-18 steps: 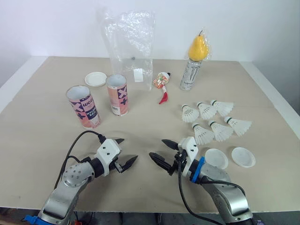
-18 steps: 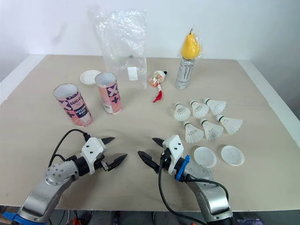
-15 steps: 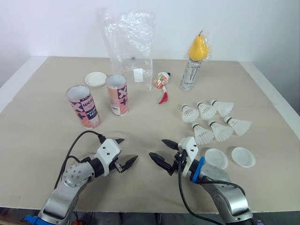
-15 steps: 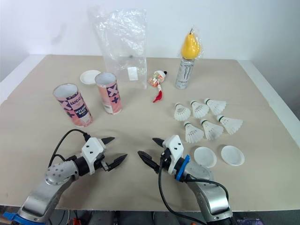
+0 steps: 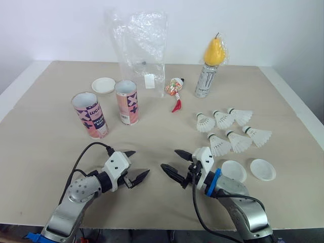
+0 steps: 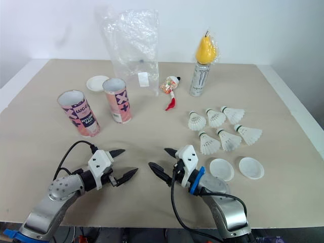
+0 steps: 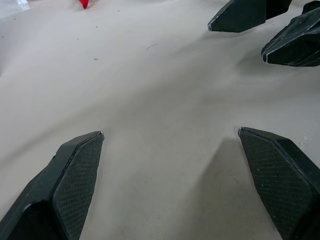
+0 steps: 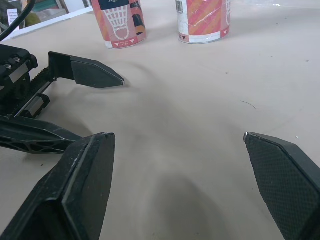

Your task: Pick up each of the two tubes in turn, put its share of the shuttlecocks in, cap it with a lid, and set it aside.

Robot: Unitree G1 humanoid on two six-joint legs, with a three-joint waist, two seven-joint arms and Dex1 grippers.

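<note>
From the head camera, I compared this with the pictures from half a second back and found next to nothing changed. The left gripper [image 5: 141,162] and right gripper [image 5: 169,158] stayed low over the near part of the table [image 5: 45,147], tips facing each other, each with its fingers spread apart and empty. I judged from that the job had not begun: no tube lifted, nothing loaded.

The two tubes [image 5: 90,115] [image 5: 126,102] stood upright just beside each other on the far left, long axis vertical, open mouths up. The six shuttlecocks [image 5: 228,129] sat clustered on the right, heads pointing up and away from me, skirts toward me. Two lids [image 5: 233,171] [image 5: 262,169] lay just in front of them, a third [image 5: 103,85] behind the tubes.

The left wrist camera showed its own fingers wide apart over bare table, the right gripper's tips [image 7: 236,42] ahead.

In the right wrist camera, its fingers gaped too, with both tubes [image 8: 119,22] [image 8: 202,20] standing well beyond the left gripper.
</note>
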